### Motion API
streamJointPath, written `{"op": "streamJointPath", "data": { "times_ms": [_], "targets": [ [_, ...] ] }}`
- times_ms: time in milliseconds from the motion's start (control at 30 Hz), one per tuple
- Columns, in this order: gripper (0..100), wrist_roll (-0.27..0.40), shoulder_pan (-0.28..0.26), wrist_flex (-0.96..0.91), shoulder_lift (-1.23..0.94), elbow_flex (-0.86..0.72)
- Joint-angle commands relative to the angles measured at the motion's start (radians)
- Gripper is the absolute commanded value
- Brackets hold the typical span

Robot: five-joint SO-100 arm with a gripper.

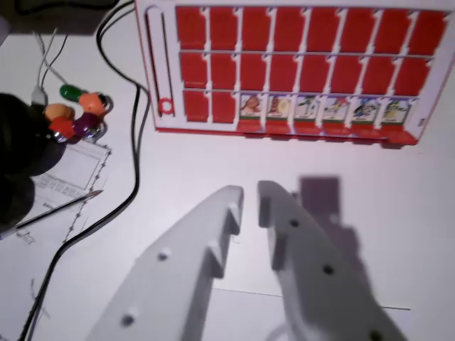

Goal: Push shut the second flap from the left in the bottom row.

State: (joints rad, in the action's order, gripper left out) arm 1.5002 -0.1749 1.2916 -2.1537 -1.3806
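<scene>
A red flap board (158,42) lies on the white table at the top of the wrist view. Its two upper rows show only red flaps. In the bottom row the two leftmost flaps, the first (196,105) and the second (223,106), show plain red. The several flaps to their right, starting with a picture flap (252,106), show picture cards. My white gripper (250,192) hangs below the board, well short of its front edge. Its fingers are drawn together to a thin slit with nothing between them.
Black cables (135,121) run down the table left of the board. A bunch of coloured beads (77,114), a printed paper (71,174) with a pen (60,208) and a dark object (18,163) lie at the left edge.
</scene>
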Motion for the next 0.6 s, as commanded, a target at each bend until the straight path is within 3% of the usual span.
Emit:
{"op": "streamJointPath", "data": {
  "times_ms": [0, 567],
  "targets": [
    [2, 0.026, 0.012, -0.060, -0.104, -0.021],
    [2, 0.043, 0.071, -0.097, -0.229, -0.133]
  ]
}}
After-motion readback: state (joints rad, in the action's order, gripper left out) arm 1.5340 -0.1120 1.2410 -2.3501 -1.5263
